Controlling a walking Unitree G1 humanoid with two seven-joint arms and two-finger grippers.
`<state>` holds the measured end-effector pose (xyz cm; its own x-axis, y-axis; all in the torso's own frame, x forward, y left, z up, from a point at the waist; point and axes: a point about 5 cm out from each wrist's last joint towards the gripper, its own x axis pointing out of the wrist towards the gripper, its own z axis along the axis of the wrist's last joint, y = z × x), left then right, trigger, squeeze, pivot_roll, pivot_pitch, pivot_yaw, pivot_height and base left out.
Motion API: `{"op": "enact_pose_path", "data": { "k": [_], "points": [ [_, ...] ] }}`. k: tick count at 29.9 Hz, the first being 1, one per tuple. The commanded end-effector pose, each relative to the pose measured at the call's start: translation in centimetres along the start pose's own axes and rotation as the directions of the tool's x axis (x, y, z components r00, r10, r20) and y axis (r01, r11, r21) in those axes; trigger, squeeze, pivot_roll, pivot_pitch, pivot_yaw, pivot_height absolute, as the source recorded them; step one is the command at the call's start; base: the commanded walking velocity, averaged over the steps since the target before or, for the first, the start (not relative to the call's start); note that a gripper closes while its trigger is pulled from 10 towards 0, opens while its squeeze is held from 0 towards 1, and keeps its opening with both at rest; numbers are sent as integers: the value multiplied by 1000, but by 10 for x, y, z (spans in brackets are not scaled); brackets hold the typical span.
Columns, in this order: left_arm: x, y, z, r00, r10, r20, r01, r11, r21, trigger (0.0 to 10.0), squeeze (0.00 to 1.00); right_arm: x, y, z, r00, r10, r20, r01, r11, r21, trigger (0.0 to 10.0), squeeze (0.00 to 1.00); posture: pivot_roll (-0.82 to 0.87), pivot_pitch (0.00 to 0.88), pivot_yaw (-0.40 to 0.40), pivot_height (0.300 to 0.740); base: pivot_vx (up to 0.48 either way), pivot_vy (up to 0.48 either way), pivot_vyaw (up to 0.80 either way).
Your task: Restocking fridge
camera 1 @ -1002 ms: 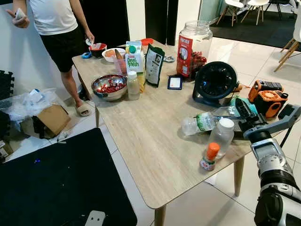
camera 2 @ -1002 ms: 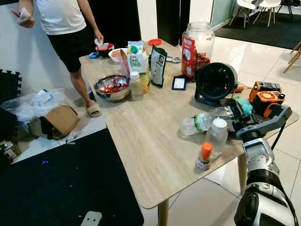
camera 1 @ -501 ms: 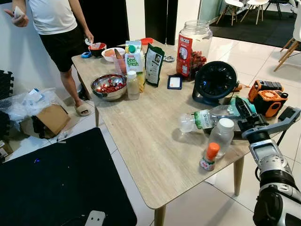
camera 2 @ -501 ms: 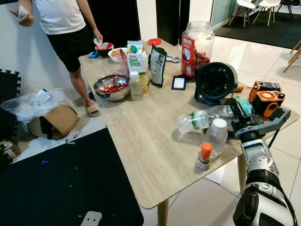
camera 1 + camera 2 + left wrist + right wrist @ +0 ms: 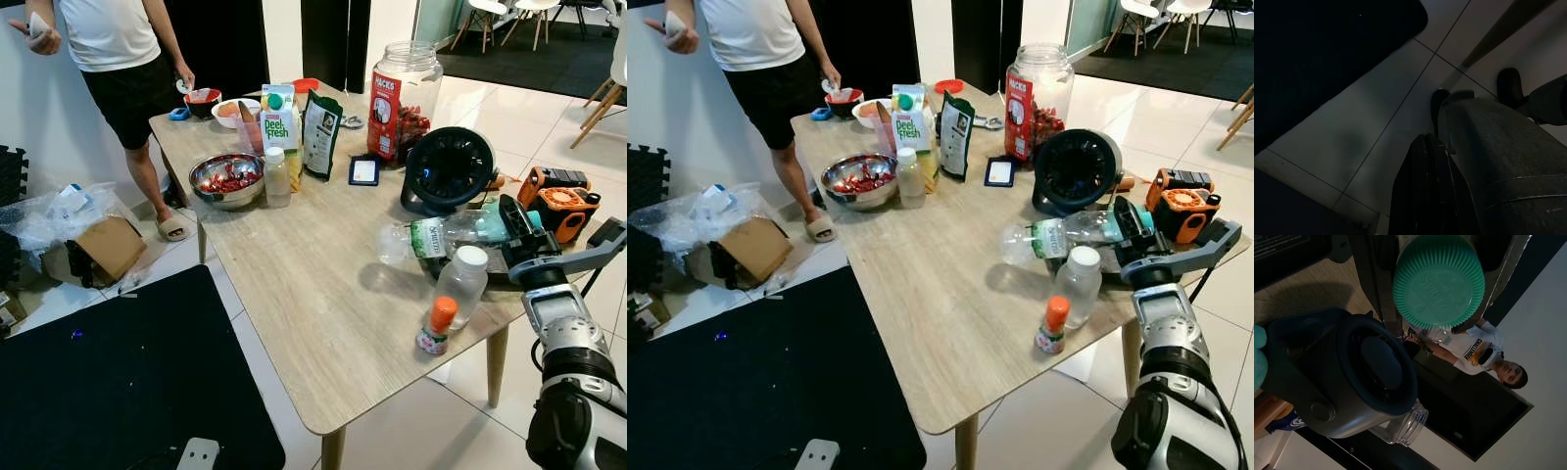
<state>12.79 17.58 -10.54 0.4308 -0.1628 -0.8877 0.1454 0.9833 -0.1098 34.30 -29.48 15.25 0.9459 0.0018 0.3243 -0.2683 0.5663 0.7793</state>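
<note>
A clear water bottle with a green cap hangs level just above the right side of the wooden table. My right gripper is shut on its cap end, one black finger on each side of the neck. A white-capped plastic bottle and a small orange-capped bottle stand right below and in front of it. My left gripper hangs beside my leg over dark floor tiles, fingers together.
A black fan and an orange tool sit close behind the held bottle. Farther back stand a big jar, a black pouch, a juice carton and a steel bowl. A person stands at the far corner.
The water bottle was already held above the table in my right gripper a second ago; it has barely moved since.
</note>
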Motion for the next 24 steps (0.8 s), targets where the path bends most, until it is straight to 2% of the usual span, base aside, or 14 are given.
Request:
{"op": "enact_pose_path", "data": {
  "k": [1,6,11,21,24],
  "points": [
    [-1,3,0,1000,7,-3,-7,1000,-5,10000,0,5,2,-1,999,-18,38,17,999,35,10000,0,-41,0,38,740,0,0,0],
    [-1,3,0,1000,7,-1,-7,1000,-6,10000,0,6,0,3,997,-50,66,47,998,36,10000,0,-41,0,39,740,0,0,0],
    [0,3,2,1000,9,2,-9,1000,-7,10000,0,5,-6,10,984,-135,113,129,990,51,10000,0,-38,0,37,740,0,0,0],
    [0,3,4,1000,8,5,-8,1000,-9,10000,0,7,-8,19,970,-179,164,171,983,65,10000,0,-40,0,39,740,0,0,0],
    [0,3,5,1000,7,6,-7,1000,-8,10000,0,7,-8,24,960,-197,197,177,978,114,10000,0,-39,0,38,740,0,0,0]
  ]
}}
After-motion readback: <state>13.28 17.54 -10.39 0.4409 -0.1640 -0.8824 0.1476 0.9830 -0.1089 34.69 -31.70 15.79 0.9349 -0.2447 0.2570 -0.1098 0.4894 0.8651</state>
